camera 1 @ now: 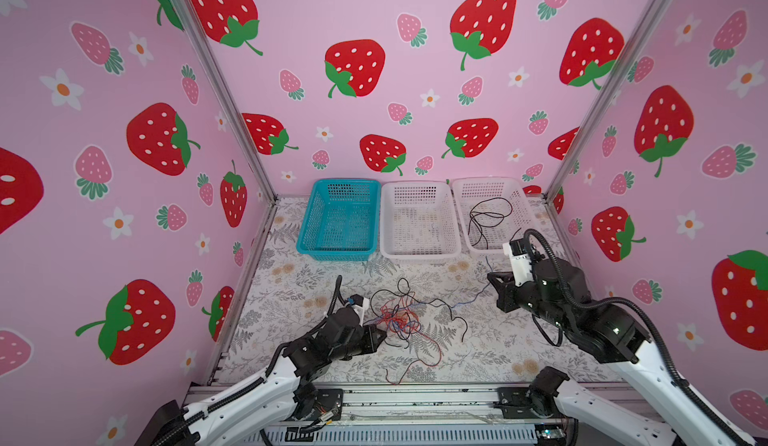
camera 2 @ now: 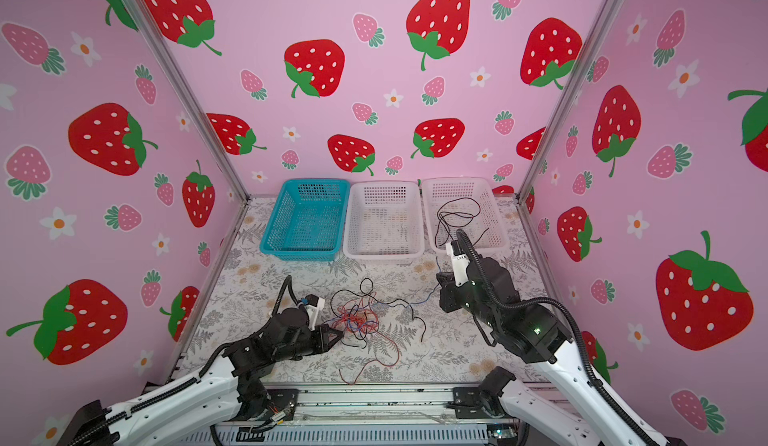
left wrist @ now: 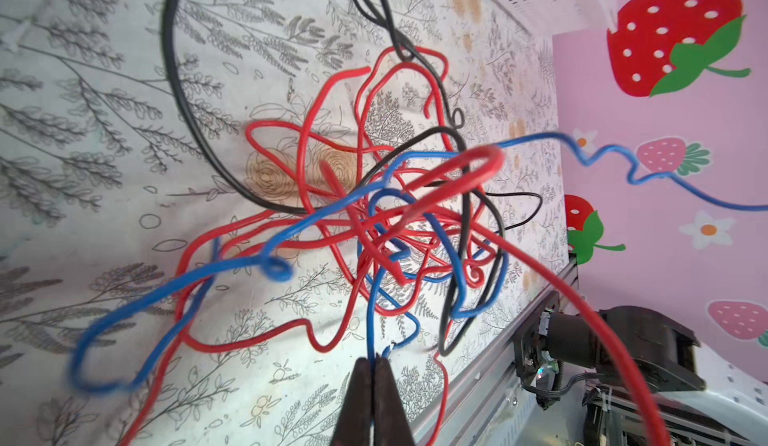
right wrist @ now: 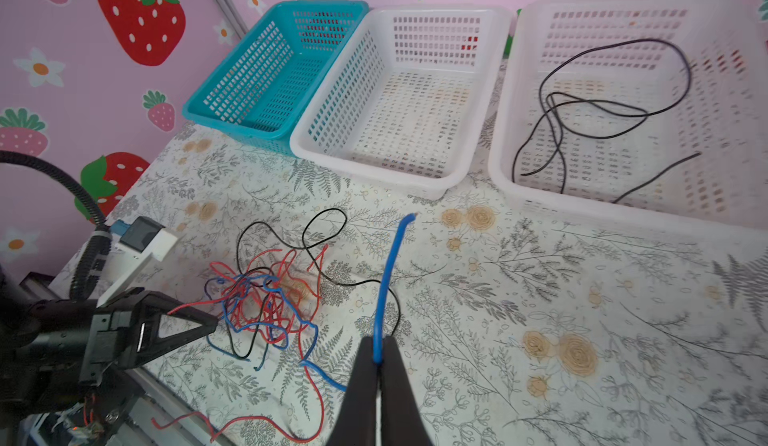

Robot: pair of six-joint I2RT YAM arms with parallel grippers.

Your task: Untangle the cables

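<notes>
Your floral tabletop (camera 1: 519, 340): one black cable (camera 1: 486, 215) is sorted into the one-o'clock white basket (camera 1: 459, 186); the tangle (camera 1: 399, 319) at six o'clock awaits you, left gripper (camera 1: 384, 333) and right gripper (camera 1: 490, 277) each clamped on blue cable (right wrist: 388, 273).

Red, blue, black cables (camera 1: 399, 319), tangled heap

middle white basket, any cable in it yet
No, the middle white basket shows only bare mesh; the one binned black cable lies in the neighbouring white basket.

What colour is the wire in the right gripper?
Blue. The thin blue wire in the right gripper shows best in the right wrist view.
</notes>
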